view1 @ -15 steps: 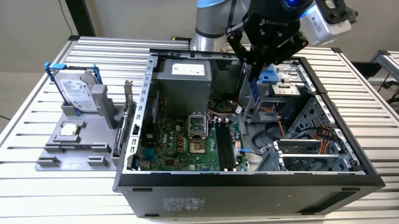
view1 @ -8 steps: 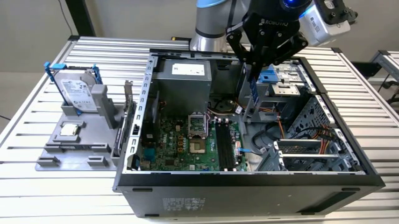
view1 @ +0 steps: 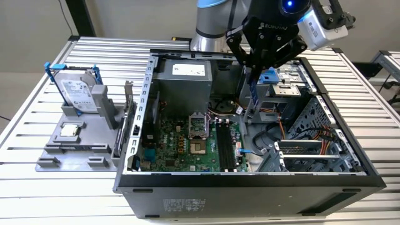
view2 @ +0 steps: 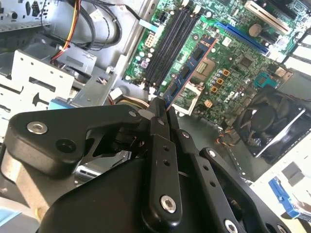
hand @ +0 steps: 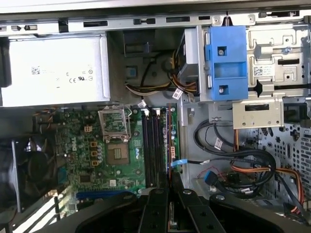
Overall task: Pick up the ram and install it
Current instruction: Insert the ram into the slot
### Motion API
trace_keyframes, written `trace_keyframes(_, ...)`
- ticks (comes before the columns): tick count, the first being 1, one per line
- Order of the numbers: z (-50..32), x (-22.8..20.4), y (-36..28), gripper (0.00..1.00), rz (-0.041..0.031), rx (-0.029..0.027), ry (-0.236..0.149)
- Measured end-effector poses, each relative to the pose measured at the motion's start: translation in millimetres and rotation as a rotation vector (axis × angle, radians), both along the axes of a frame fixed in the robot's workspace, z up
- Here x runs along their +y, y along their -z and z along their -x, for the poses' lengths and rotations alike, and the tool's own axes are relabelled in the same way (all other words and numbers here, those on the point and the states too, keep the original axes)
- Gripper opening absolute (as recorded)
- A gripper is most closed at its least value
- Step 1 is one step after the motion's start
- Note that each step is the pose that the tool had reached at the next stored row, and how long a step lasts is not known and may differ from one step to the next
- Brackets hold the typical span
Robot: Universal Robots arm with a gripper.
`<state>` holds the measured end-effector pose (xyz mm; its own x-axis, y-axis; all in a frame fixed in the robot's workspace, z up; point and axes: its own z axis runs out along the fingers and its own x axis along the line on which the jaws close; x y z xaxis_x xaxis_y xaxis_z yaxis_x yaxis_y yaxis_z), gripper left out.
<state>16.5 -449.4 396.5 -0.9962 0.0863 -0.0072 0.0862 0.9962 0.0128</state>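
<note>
Exterior view: I see the open computer case [view1: 250, 183] holding the motherboard [view1: 178, 143] with its black slots [view1: 225, 145]. My gripper [view1: 253, 65] hangs above them, pointing down, jaws clamped on the ram [view1: 252, 91], upright over the board.

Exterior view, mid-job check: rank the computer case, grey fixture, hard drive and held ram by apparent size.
Largest to smallest:
1. computer case
2. grey fixture
3. hard drive
4. ram, a thin strip seen nearly edge-on
</note>
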Motion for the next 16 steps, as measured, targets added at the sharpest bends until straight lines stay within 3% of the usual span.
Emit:
trace_keyframes(8, -6.7, 0.0, 14.6, 0.0, 0.0001, 0.0001, 0.0)
trace_keyframes(16, -6.8, 0.0, 16.1, 0.0, 0.0002, -0.0007, 0.0)
